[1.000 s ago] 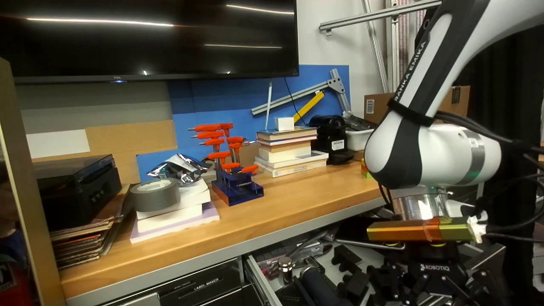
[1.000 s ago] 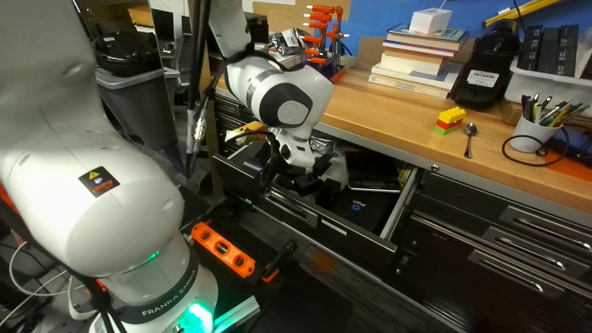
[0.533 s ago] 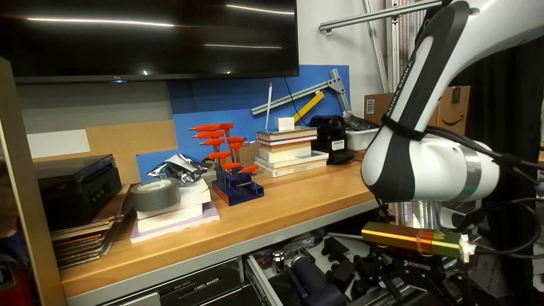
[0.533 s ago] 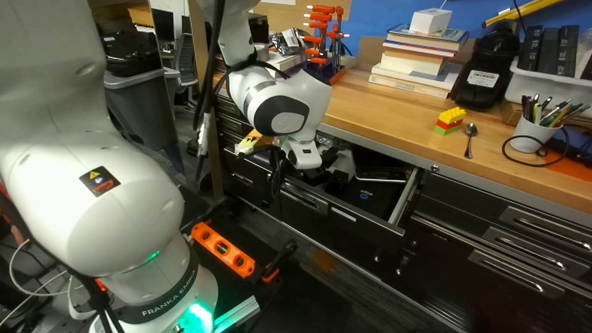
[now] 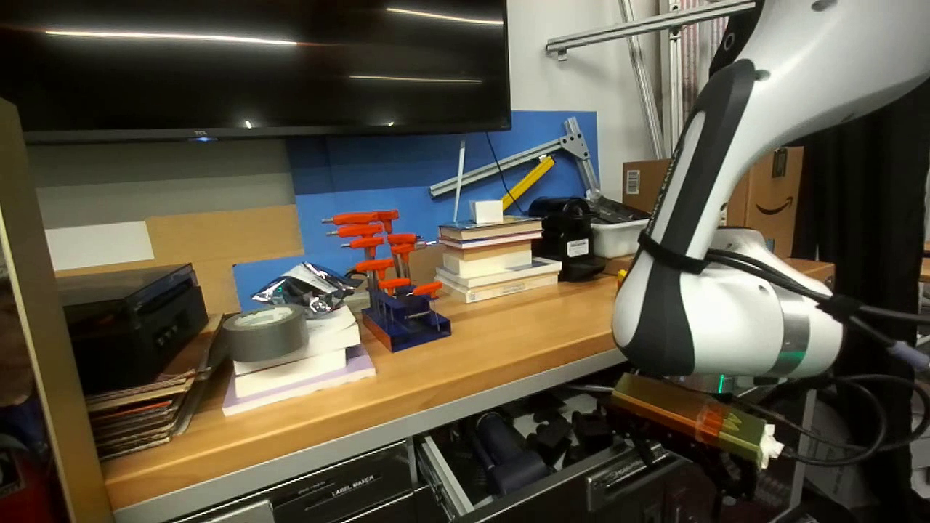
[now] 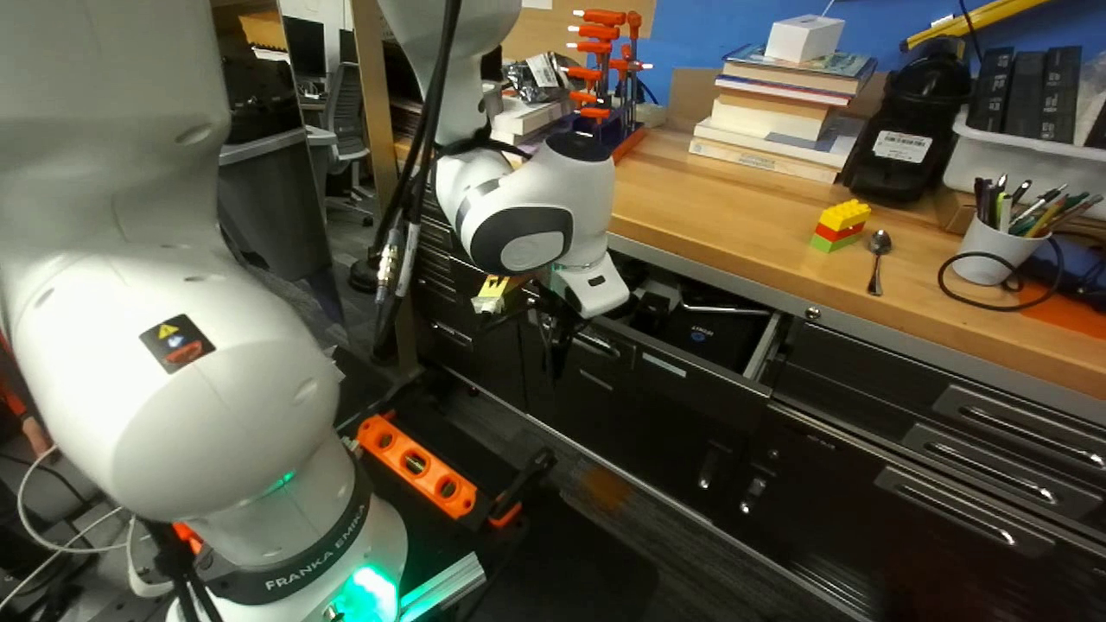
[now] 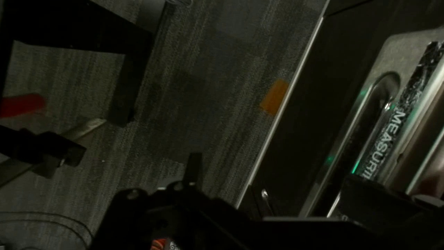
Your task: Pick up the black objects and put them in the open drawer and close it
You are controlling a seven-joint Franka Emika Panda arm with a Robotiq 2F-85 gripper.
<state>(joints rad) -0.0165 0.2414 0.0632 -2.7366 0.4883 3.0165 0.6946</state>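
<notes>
The grey drawer (image 5: 538,503) (image 6: 700,380) is partly open under the bench in both exterior views. Several blocky black objects (image 5: 550,436) lie inside it; one also shows in an exterior view (image 6: 653,307). A dark blue cylindrical tool (image 5: 501,452) lies beside them. My gripper (image 5: 694,471) (image 6: 557,352) is outside the drawer, at its front by the handle strip (image 5: 625,473). In the wrist view the gripper (image 7: 276,170) has its fingers wide apart with nothing between them. One finger overlaps the handle strip (image 7: 385,146), lettered "MEASURI"; I cannot tell if it touches.
A wooden bench top (image 6: 726,233) overhangs the drawer. It carries books (image 5: 494,272), a hex key stand (image 5: 407,327), toy bricks (image 6: 840,226) and a pen cup (image 6: 994,250). A flat dark box (image 6: 708,337) lies in the drawer. An orange level (image 6: 415,462) lies near the robot base.
My gripper has moved out from over the drawer's contents to its front and stays open. The drawer has slid further in, with less of its inside showing.
</notes>
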